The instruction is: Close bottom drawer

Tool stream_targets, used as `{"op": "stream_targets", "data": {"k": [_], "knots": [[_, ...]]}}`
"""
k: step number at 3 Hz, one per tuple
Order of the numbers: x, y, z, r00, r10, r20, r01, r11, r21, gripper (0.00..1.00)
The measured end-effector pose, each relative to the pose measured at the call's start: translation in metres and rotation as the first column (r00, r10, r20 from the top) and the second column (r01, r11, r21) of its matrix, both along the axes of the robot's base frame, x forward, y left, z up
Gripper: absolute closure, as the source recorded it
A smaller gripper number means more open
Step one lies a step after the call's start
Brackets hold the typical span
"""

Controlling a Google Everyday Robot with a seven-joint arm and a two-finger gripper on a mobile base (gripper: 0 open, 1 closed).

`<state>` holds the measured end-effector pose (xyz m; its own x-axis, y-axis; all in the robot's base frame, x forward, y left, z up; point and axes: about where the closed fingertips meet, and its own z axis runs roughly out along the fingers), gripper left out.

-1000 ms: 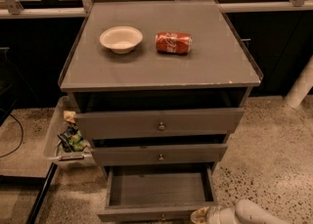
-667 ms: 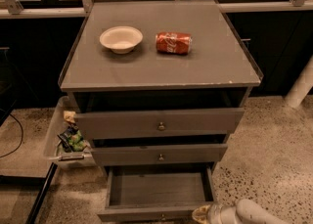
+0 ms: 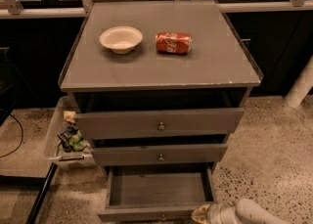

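While bottom drawer (image 3: 157, 190) sat pulled out at cabinet (image 3: 161, 71) base, gripper (image 3: 202, 213) was low at frame bottom, just beside drawer front's right end. Spread or closed: could not tell. Bowl (image 3: 121, 38), can (image 3: 173, 43) on top.

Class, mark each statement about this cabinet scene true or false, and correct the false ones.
1. The bottom drawer is pulled out. True.
2. The red can stands upright. False: it lies on its side on the cabinet top.
3. The white bowl sits to the left of the can in the camera view. True.
4. The gripper hovers over the cabinet top. False: it is low down, by the right end of the bottom drawer's front.
5. The bottom drawer holds a bowl. False: its inside looks empty.
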<state>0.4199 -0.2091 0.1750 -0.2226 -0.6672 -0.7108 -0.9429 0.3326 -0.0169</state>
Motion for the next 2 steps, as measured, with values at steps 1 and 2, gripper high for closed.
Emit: {"op": "stream_targets", "data": {"k": [1, 2], "knots": [[0.003, 0.0043, -0.0003, 1.0, -0.004, 0.008, 0.004, 1.0, 0.014, 0.12], [0.0045, 0.0119, -0.0025, 0.9999, 0.001, 0.015, -0.001, 0.999, 0.036, 0.14]]}}
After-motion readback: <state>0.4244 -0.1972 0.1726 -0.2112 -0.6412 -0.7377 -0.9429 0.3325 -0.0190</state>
